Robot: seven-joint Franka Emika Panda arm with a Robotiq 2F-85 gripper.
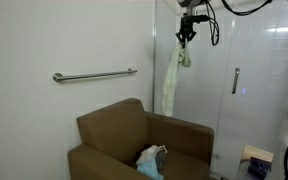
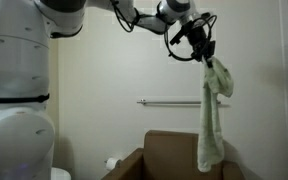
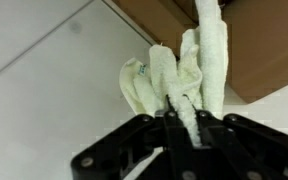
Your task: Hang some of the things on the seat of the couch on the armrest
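In an exterior view, the claw is high up near the top of the room. It pinches the top end of a long pale towel. The towel hangs straight down from the claw, like a sock on a line. Its low end comes down near the back of the brown couch. I cannot tell if it touches the couch. On the couch seat lies a small pile of blue and white cloths, well below the claw. A metal rail is fixed to the wall above the couch. A glass door with a handle stands beside it.

In an exterior view from another spot, the big white robot arm reaches across to the claw. The towel is bunched up right under the claw and then drops down long and thin. Its bottom end hangs in front of the couch back. The rail is on the wall behind it.

In the wrist view, the black claw is pressed tight on the towel. The folds of the towel stick out just past the fingers. A brown bit of the couch shows far beyond the towel.
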